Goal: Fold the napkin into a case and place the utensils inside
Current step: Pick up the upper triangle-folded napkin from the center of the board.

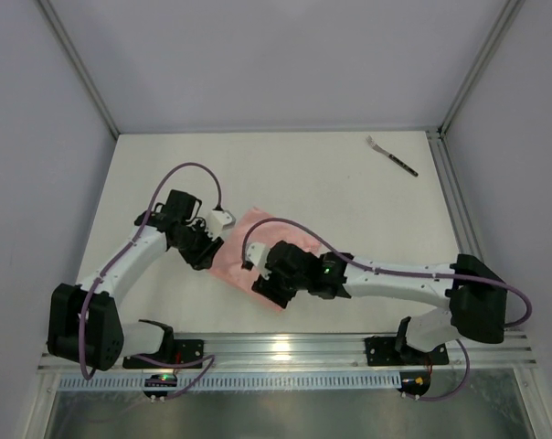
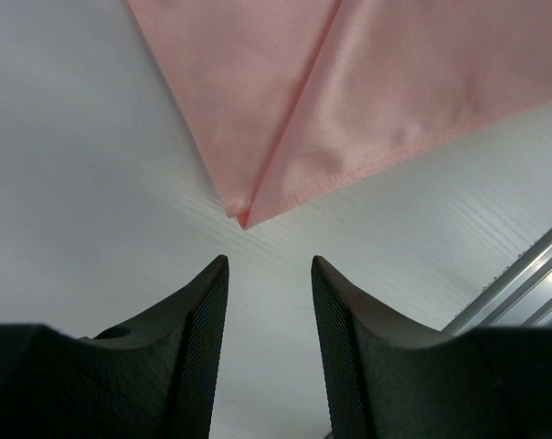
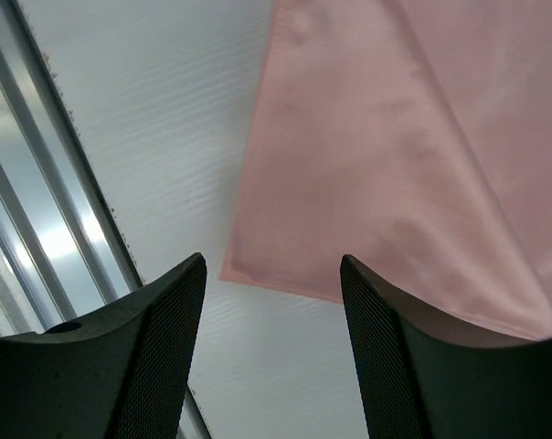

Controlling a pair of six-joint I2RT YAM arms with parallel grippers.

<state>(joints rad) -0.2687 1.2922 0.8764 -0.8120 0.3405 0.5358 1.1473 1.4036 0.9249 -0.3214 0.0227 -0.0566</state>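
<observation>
The salmon-pink napkin (image 1: 242, 250) lies folded on the white table between the two arms. In the left wrist view a folded corner of the napkin (image 2: 285, 137) points at my left gripper (image 2: 270, 265), which is open and empty just short of it. In the right wrist view the napkin's edge (image 3: 367, 201) lies just beyond my right gripper (image 3: 272, 265), which is open and empty. In the top view the left gripper (image 1: 206, 249) is at the napkin's left edge and the right gripper (image 1: 271, 285) at its near corner. The fork (image 1: 391, 155) lies far off at the back right.
A metal rail (image 1: 285, 352) runs along the table's near edge, close to the right gripper (image 3: 38, 210). Grey walls and frame posts (image 1: 459, 91) enclose the table.
</observation>
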